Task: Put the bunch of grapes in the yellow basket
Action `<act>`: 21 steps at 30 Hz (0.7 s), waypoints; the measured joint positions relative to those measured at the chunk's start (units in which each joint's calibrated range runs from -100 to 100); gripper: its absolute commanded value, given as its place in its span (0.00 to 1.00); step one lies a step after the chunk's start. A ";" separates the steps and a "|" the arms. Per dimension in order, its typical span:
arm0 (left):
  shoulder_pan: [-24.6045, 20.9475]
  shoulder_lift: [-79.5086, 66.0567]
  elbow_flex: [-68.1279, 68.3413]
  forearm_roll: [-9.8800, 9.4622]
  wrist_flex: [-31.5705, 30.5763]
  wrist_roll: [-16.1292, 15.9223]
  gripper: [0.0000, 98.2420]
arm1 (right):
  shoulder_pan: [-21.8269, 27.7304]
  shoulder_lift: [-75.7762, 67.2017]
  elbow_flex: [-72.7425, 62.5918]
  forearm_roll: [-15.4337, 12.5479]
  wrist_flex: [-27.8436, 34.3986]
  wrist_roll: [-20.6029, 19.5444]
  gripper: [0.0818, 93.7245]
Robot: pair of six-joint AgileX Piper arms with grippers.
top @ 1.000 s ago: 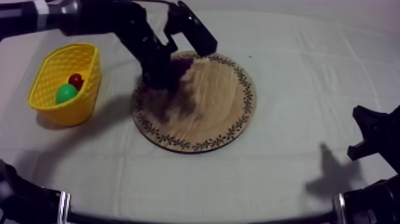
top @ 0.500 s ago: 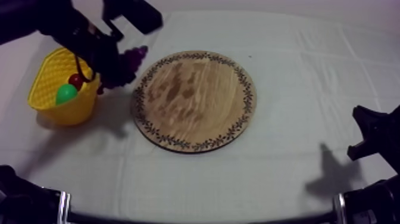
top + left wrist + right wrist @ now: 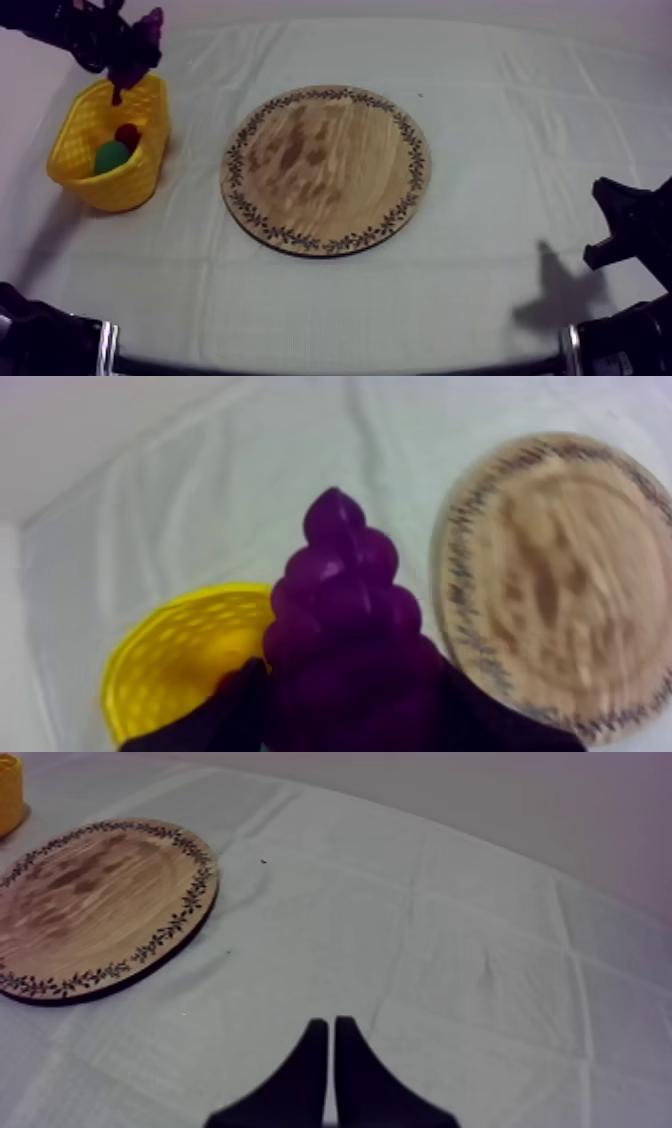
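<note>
My left tool (image 3: pixel 112 45) is clenched round the bunch of grapes (image 3: pixel 340 616), held in the air above the yellow basket (image 3: pixel 118 186). From the wrist camera the basket's mouth lies under the tool but off to one side of it, not squarely beneath. That is my worry: if I let go here, I judge the bunch could strike the rim and tumble onto the counter (image 3: pixel 500 300), or tip the light basket. A small red fruit (image 3: pixel 127 134) and a green fruit (image 3: pixel 110 156) lie in the basket below the tool, so landing room is tight. The wooden board (image 3: pixel 330 170) sits well clear to the tool's side, with open cloth between. My right tool (image 3: pixel 331 1032) rests clenched on nothing, well apart.
</note>
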 measured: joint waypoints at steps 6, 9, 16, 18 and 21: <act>-4.63 3.68 1.26 -1.38 -3.70 0.64 0.49 | 0.00 0.00 0.00 0.00 0.00 0.00 0.00; -6.17 5.73 2.05 -1.82 -4.85 1.05 0.48 | 0.00 0.00 0.00 0.00 0.00 0.00 0.00; -8.48 10.38 5.08 -2.51 -7.88 1.90 0.46 | 0.00 0.00 0.00 0.00 0.00 0.00 0.00; -9.04 11.49 6.37 -2.82 -8.78 2.18 0.45 | 0.00 0.00 0.00 0.00 0.00 0.00 0.00; -9.96 12.90 8.50 -3.08 -9.97 2.11 0.44 | 0.00 0.00 0.00 0.00 0.00 0.00 0.00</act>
